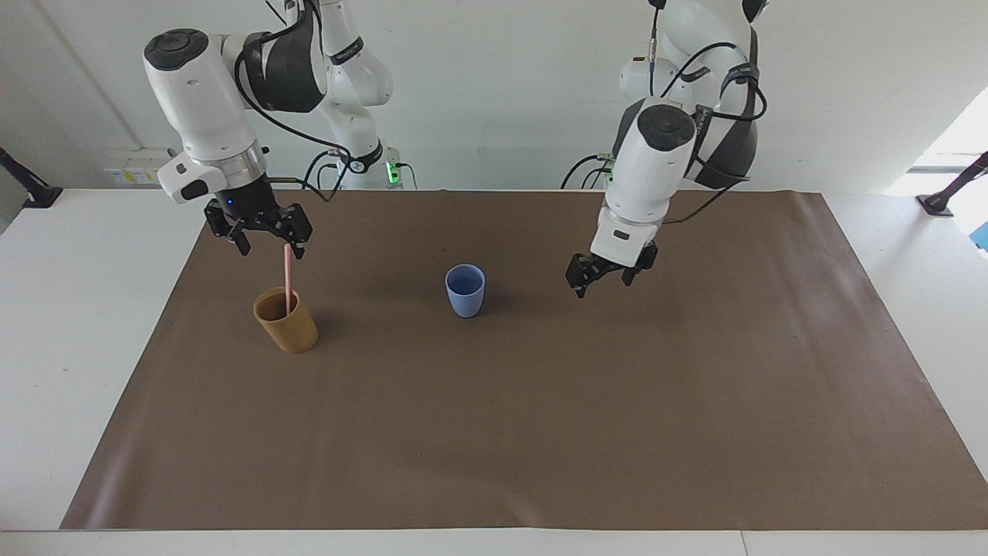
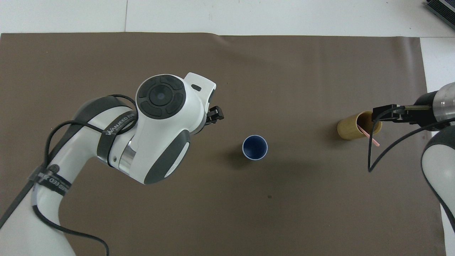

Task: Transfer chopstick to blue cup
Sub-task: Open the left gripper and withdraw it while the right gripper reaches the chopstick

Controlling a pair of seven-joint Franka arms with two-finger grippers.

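Observation:
The pale-pink chopstick (image 1: 288,282) stands nearly upright in the tan-brown cup (image 1: 287,328) toward the right arm's end of the table; from above, the chopstick (image 2: 369,137) leans out over the rim of the tan-brown cup (image 2: 352,128). My right gripper (image 1: 268,245) hangs open directly over it, fingertips level with the stick's top end, not closed on it. The blue cup (image 1: 465,292) stands upright and empty mid-table, its dark inside showing on the blue cup (image 2: 255,147). My left gripper (image 1: 603,284) hovers open and empty above the mat, beside the blue cup toward the left arm's end.
A brown mat (image 1: 540,432) covers most of the white table (image 1: 77,309). In the overhead view the left arm's big white wrist hides part of the mat beside the blue cup.

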